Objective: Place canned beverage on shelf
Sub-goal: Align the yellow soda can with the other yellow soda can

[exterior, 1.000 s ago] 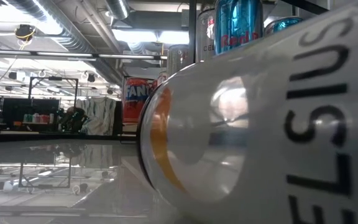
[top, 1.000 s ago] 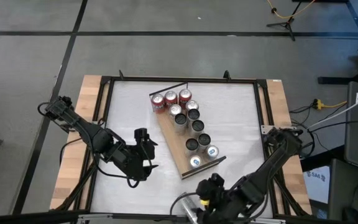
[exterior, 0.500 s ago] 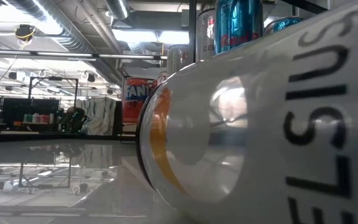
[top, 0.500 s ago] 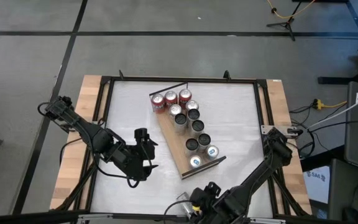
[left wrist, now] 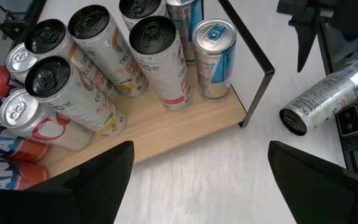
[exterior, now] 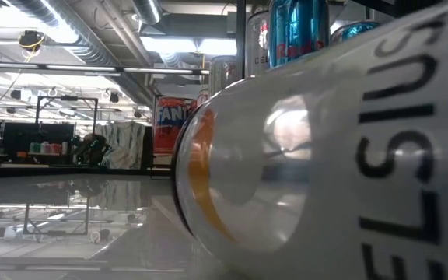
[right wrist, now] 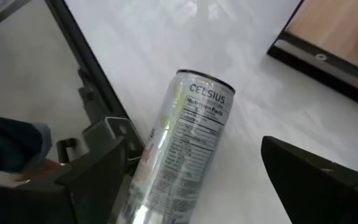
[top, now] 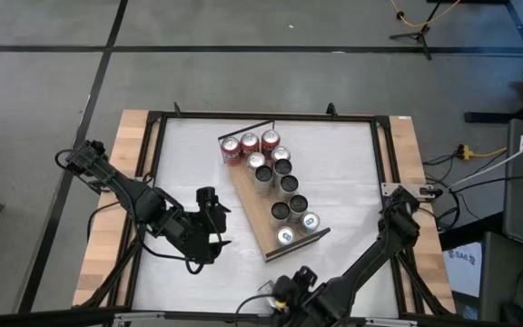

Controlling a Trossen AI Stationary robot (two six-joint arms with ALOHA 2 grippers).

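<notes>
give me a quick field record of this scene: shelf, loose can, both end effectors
shelf: wooden board on the white table, upright cans in rows
loose can: lying on its side near the table's front edge, off the shelf
right end effector: open, over the loose can, not gripping
left end effector: open, left of the shelf, empty

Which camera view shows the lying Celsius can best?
The right wrist view: the Celsius can lies mostly in view between open hand fingers. Left wrist view shows it smaller; low view only a close slice; high view barely.
</notes>
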